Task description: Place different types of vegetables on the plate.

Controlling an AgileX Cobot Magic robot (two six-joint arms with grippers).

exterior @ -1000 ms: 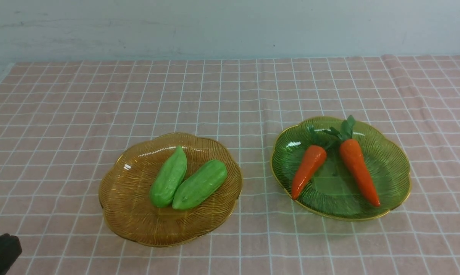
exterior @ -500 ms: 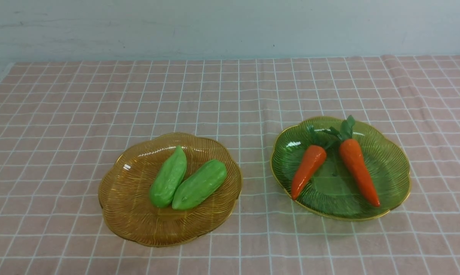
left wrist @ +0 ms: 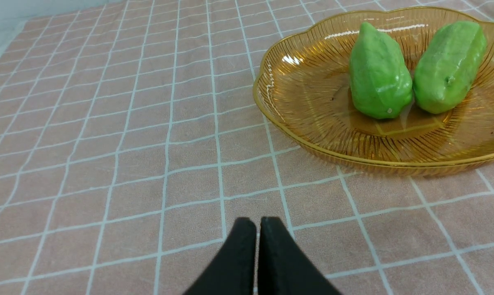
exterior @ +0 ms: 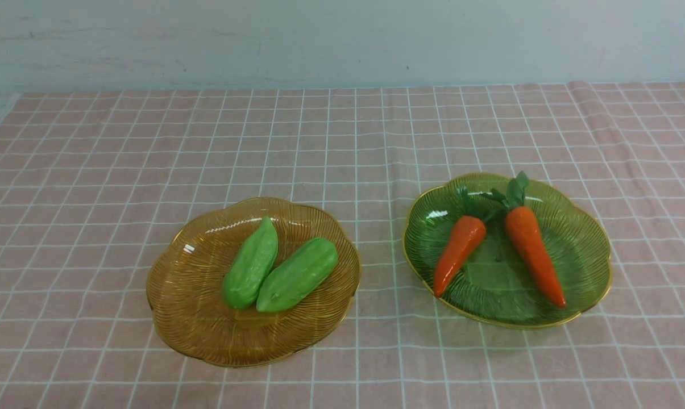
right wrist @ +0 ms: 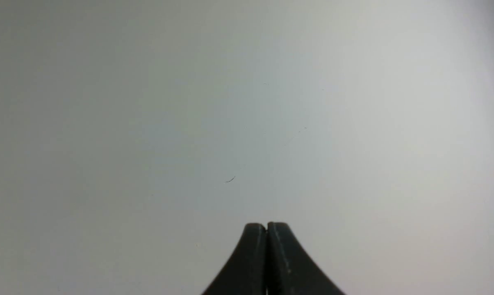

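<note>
Two plates sit side by side on the pink checked tablecloth (exterior: 342, 142) before me, each carrying a matched pair of toy vegetables. On my left, the amber plate (exterior: 189, 307) holds both light-green gourds: the left gourd (exterior: 251, 263) and the right gourd (exterior: 298, 275) lie at a slant, touching along their near ends, with their far ends splayed apart. On my right, the green plate (exterior: 581, 250) holds both carrots; the left carrot (exterior: 459, 247) and the right carrot (exterior: 532, 244) lie with leafy tops close together at the far side and orange tips spread toward me. The plates stand apart, a strip of cloth between them.

Neither of my arms shows in the front view. From my left wrist, my left gripper (left wrist: 258, 223) has its black fingers pressed together, empty, poised over bare cloth near the amber plate's rim, off to the side away from the green plate. From my right wrist, my right gripper (right wrist: 266, 227) is likewise pinched closed on nothing, facing only a plain grey-white surface (right wrist: 148, 123); where it hangs relative to the plates I cannot tell.
</note>
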